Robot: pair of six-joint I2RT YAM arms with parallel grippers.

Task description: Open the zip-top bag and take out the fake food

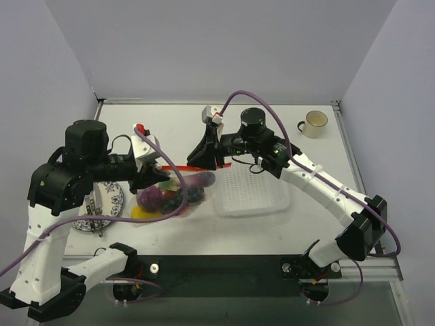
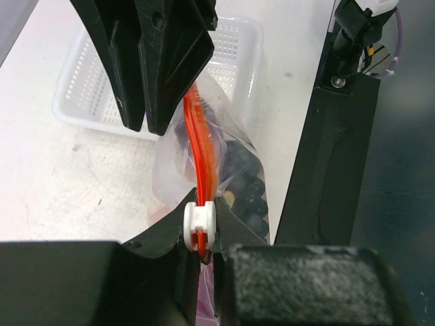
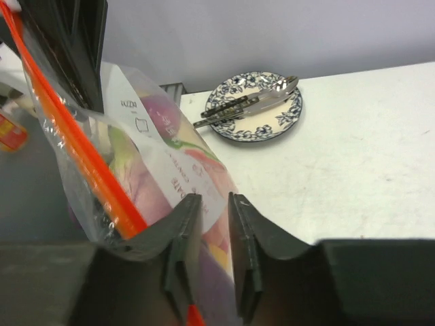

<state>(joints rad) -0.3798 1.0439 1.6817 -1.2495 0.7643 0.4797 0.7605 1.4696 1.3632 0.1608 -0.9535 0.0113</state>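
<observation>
The zip-top bag (image 1: 175,193) hangs between my two grippers, its orange-red zip strip (image 2: 201,142) held only at one end. The fake food inside shows through the plastic: a purple eggplant (image 1: 201,179), dark grapes (image 2: 248,187), a red-pink fruit (image 1: 151,197) and a yellow piece (image 1: 143,212). My left gripper (image 2: 201,234) is shut on the white slider (image 2: 200,224) at one end of the strip. My right gripper (image 3: 212,217) is slightly open beside the strip, with nothing between its fingers. In the left wrist view its fingers (image 2: 170,68) look close together beside the strip.
A white mesh basket (image 1: 253,193) stands just right of the bag, under my right arm. A patterned plate (image 1: 102,204) with cutlery sits at the left, near my left arm. A cream cup (image 1: 314,123) stands at the back right.
</observation>
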